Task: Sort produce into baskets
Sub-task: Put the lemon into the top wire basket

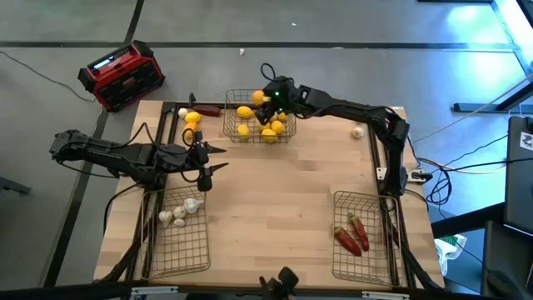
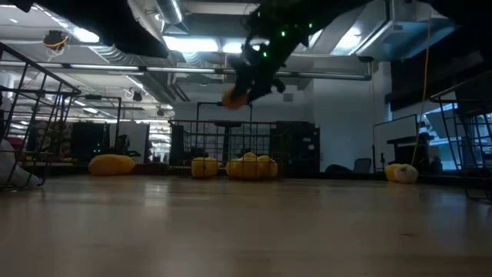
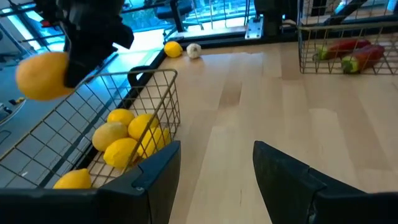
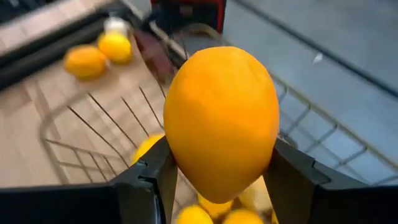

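Observation:
My right gripper [image 1: 266, 97] is shut on an orange fruit [image 4: 221, 121] above the far wire basket [image 1: 258, 117], which holds several yellow fruits [image 1: 271, 129]. The fruit also shows in the low view [image 2: 234, 98] and the left wrist view [image 3: 42, 74]. My left gripper [image 1: 221, 158] is open and empty over the table's left half; its fingers [image 3: 155, 180] show apart. The near left basket [image 1: 179, 229] holds garlic bulbs [image 1: 179, 212]. The near right basket [image 1: 362, 237] holds red chilis [image 1: 351, 233]. My right gripper pinches the orange fruit by its two opposite sides [image 4: 177, 162], one finger [image 4: 152, 183] on each. The fruit stands out past the fingertips. It is lifted clear, above the far basket's yellow fruits [image 2: 250, 165].
Two yellow fruits [image 1: 191, 117] and a garlic bulb [image 1: 183, 112] lie loose on the table left of the far basket. Another garlic bulb [image 1: 356, 131] lies at the far right. A red-and-black box [image 1: 121, 75] stands off the table's far left corner. Bare wood [image 1: 275, 200] lies mid-table.

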Tool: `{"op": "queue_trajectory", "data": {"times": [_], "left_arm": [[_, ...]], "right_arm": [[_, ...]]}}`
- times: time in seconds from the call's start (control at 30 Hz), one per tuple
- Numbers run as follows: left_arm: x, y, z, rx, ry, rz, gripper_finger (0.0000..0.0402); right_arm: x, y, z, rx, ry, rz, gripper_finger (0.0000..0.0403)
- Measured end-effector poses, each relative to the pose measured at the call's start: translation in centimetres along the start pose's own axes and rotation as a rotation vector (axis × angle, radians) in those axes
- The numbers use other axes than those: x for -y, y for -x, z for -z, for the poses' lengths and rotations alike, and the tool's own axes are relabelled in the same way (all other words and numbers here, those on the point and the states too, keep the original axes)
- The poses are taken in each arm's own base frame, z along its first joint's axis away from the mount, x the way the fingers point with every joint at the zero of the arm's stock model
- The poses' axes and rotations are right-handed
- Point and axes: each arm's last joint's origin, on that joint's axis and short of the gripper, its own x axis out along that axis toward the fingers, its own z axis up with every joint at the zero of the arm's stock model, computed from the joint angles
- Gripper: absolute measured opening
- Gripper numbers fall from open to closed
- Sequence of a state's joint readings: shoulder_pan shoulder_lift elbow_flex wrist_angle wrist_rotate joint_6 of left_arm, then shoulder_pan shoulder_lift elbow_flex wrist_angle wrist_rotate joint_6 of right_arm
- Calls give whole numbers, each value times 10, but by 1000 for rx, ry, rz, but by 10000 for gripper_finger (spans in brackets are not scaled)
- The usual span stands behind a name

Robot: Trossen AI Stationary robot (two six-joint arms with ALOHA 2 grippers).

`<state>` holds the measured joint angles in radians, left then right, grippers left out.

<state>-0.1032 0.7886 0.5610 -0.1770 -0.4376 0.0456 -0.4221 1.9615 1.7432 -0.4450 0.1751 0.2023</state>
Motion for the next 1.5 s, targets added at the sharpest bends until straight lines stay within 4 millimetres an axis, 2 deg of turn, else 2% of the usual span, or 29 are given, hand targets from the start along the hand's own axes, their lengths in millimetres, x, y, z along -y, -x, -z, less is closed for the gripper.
{"op": "queue_trajectory", "data": {"times": [0.33, 0.7, 1.13, 1.23, 1.5], "left_arm": [[1, -2, 1, -11, 0, 0, 198], [1, -3, 1, -12, -11, 0, 198], [1, -3, 1, -12, -11, 0, 198], [1, -3, 1, -12, -11, 0, 198], [1, -3, 1, -12, 13, 0, 198]], "right_arm": [[29, -38, 34, -265, -10, 44, 184], [30, -47, 44, -306, 11, 108, 184], [26, -62, 55, -344, 18, 95, 186], [25, -62, 54, -332, 17, 95, 206], [26, -61, 55, -337, 15, 99, 302]]}}
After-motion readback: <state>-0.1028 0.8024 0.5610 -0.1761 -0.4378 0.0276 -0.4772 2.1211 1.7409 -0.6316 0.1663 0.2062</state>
